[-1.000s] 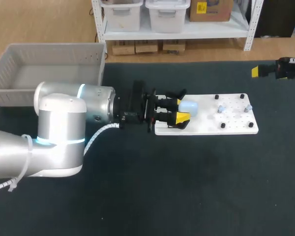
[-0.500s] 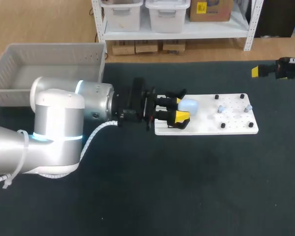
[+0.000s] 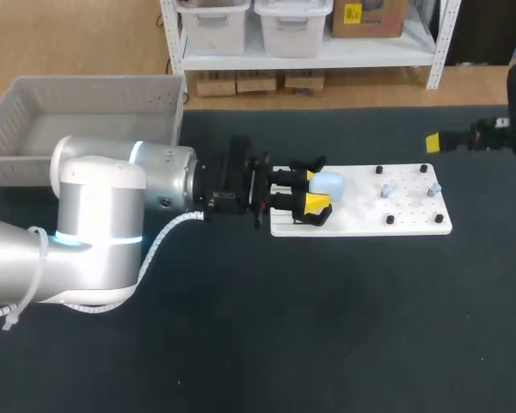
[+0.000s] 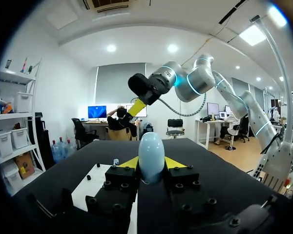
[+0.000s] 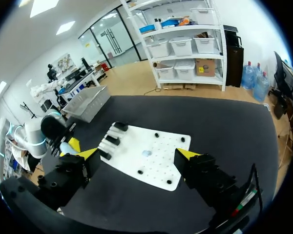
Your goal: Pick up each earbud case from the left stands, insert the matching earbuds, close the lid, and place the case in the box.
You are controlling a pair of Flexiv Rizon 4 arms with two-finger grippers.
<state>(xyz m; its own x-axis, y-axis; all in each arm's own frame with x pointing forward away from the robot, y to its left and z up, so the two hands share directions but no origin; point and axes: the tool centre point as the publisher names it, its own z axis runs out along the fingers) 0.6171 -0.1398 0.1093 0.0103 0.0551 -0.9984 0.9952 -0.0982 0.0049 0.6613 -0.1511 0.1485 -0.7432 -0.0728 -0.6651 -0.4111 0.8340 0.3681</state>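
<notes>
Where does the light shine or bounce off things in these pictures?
Head view: highlights gleam on the silver left arm; the dark table looks matte. Left wrist view: the earbud case shows a soft sheen. Right wrist view: the ceiling lights are brightest.

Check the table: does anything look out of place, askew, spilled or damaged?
Nothing stands out. The case sits squarely between the fingers of the left gripper at the left end of the board, which lies flat, and the bin stands upright.

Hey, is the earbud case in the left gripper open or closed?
Closed: the earbud case shows as one smooth oval, no lid raised.
</notes>
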